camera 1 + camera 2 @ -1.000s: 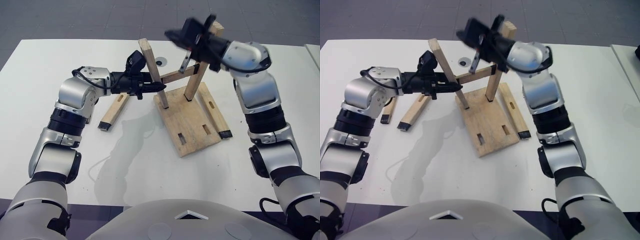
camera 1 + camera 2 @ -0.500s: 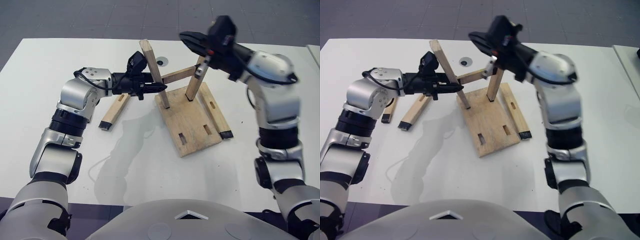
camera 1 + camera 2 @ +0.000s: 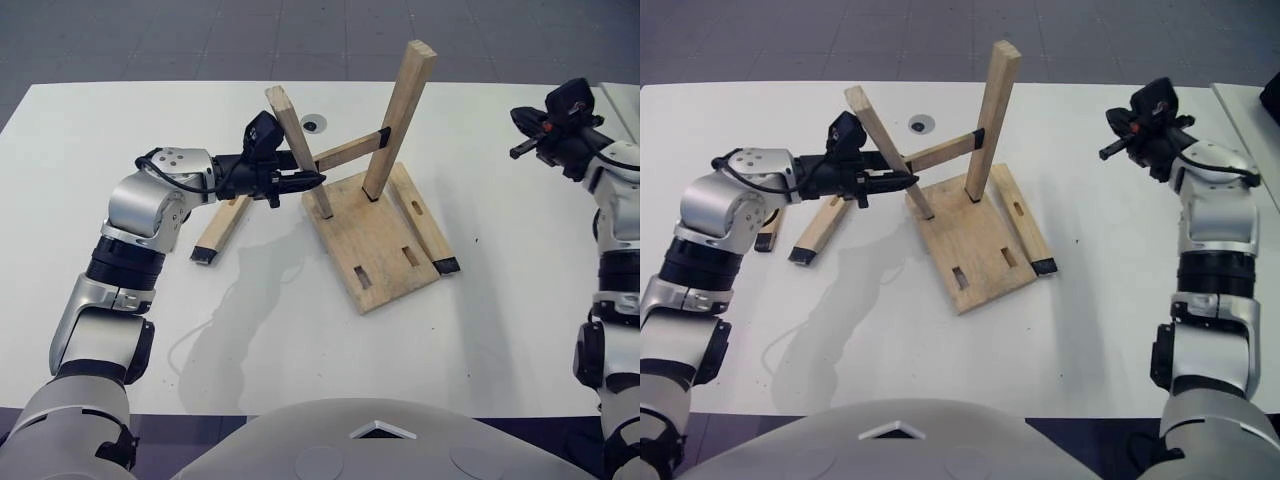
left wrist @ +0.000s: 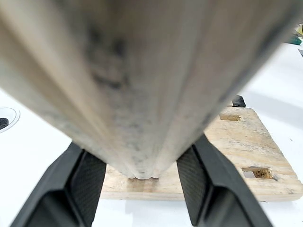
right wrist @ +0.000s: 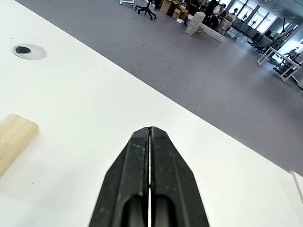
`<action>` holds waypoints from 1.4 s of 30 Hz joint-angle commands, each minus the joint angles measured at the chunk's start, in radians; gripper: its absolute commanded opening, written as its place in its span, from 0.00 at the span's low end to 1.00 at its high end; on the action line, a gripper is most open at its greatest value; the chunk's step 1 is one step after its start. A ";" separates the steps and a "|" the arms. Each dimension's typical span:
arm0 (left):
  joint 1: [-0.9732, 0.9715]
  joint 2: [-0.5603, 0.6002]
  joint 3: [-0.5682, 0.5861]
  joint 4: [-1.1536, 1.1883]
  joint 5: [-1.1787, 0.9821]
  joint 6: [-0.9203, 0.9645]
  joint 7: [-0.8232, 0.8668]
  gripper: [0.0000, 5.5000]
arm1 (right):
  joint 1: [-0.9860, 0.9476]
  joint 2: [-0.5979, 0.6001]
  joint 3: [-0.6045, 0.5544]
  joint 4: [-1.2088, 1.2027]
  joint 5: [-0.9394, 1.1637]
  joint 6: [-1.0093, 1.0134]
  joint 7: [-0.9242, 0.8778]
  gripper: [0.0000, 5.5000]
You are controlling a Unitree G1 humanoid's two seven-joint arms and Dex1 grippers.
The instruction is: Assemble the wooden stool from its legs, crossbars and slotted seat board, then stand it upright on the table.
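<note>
1. We judge the step in hand to be steadying the half-built frame so the next leg can be fetched. The left gripper (image 3: 303,178) is clamped across the tilted pale wooden leg (image 3: 293,128), its black ribbed fingers (image 4: 85,182) pressing on either side of the wood.
2. The right gripper (image 5: 150,137) hangs well off to the right above the white table (image 3: 500,300), pinched together on nothing.
3. To do this well, we would hold the clamp firm without levering sideways. That leg leans, and we think a sideways push could pry it from its slot or drag the joined pieces along.
4. We would send the free arm to the loose black-tipped wooden leg (image 3: 425,222) lying just beside the board's right edge. We would take it near mid-length and lower it squarely into one of the two open rectangular slots (image 3: 363,277).
5. The flat slotted wooden seat board (image 3: 385,245) lies near the middle of the table, skewed to the table's edge, and its light unpainted wood shows grain.
6. Two legs rise from its far end: the tilted one and an upright pale wooden leg (image 3: 400,105). A slim wooden crossbar (image 3: 350,152) with dark ends ties them together.
7. A second loose wooden leg (image 3: 225,222) lies on the table to the left, near the left arm.
</note>
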 commanded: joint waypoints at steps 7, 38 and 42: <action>0.106 0.049 -0.199 0.081 0.162 0.153 -0.047 0.37 | -0.163 0.464 0.341 -0.180 0.040 -0.157 0.223 0.00; 0.023 -0.048 0.085 0.013 0.072 0.024 -0.055 0.49 | 0.424 0.160 0.050 -0.785 0.142 0.318 0.044 0.00; 0.052 -0.029 0.120 0.017 0.081 0.014 -0.067 0.59 | 0.476 0.130 0.059 -0.842 0.152 0.345 0.059 0.00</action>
